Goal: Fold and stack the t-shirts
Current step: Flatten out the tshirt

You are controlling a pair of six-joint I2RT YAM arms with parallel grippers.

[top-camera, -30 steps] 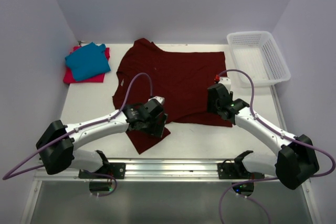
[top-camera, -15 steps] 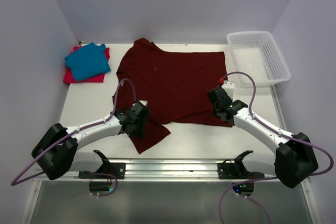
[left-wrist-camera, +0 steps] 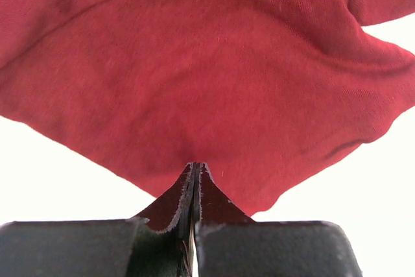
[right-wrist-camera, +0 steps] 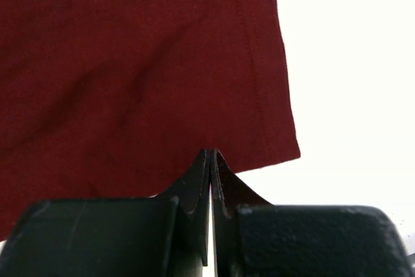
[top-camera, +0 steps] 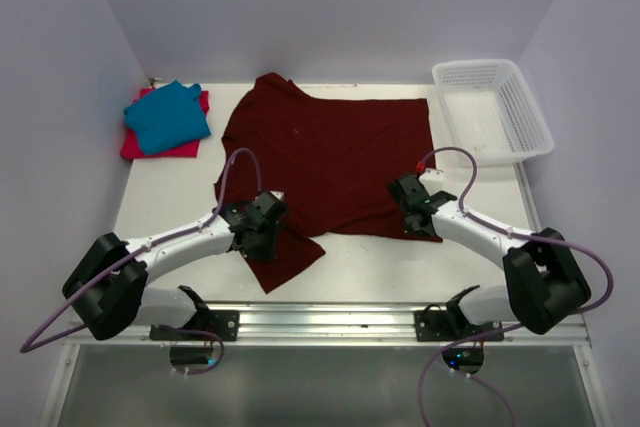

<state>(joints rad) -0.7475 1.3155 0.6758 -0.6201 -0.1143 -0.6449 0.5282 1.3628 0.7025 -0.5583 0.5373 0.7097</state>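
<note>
Teal blue t-shirt (top-camera: pixel 165 115) lies folded at the far left corner of the surface (top-camera: pixel 170 202), stacked on a folded red-pink t-shirt (top-camera: pixel 135 147) whose edges show around it on the near and right sides. Well apart from that stack, to its right, the maroon t-shirt (top-camera: pixel 330 157) is spread open across the middle of the surface, one sleeve pointing toward the back wall and the other lying as a loose flap at the near left. The left arm (top-camera: pixel 180 247) reaches in from the near left edge, and the left jaws sit at the left edge of that near sleeve. In the left wrist view they are pressed together with nothing pinched between the tips, the maroon cloth lying flat beneath them. Further right, the right arm (top-camera: pixel 480 237) reaches in from the near right edge, and the right jaws rest at the shirt's near right corner. In the right wrist view they are likewise pressed tight together, empty, over the hem (right-wrist-camera: pixel 130 76) just inside the corner, with bare surface to the right. A white mesh basket (top-camera: pixel 478 65) stands at the far right, just beside the shirt's far right corner.
</note>
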